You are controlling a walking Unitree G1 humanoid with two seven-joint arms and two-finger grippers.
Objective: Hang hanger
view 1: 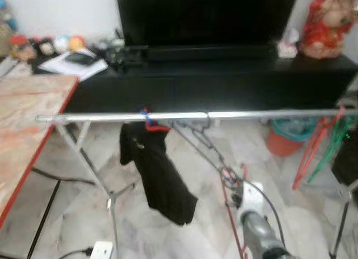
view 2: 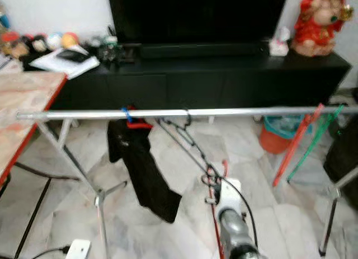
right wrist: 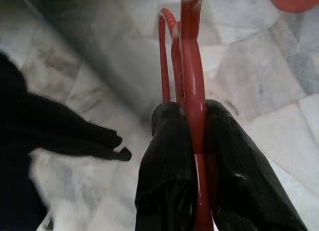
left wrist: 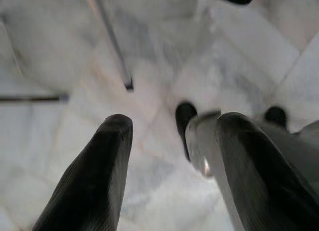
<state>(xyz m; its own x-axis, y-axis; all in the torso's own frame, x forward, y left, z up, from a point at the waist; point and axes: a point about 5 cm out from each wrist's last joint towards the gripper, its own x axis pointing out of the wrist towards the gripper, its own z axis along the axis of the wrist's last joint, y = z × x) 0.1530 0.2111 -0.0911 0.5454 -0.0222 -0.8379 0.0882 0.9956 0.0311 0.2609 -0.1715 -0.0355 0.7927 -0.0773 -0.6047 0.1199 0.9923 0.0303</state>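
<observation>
Head views: right tool (view 1: 228, 183) below rail (view 1: 190, 117), gripping red hanger (view 1: 230, 214); black garment (view 1: 159, 172) hung on rail to its left. R wrist: fingers (right wrist: 169, 176) clamped on hanger. L wrist: left tool (left wrist: 169, 141) open above marble floor (left wrist: 60, 51).

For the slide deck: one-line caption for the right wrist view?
Right gripper shut on a red hanger, above marble floor beside black garment.

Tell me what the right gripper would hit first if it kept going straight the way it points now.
Probably the marble floor. The right gripper, shut on the red hanger, points down towards it; depth is hard to judge.
</observation>
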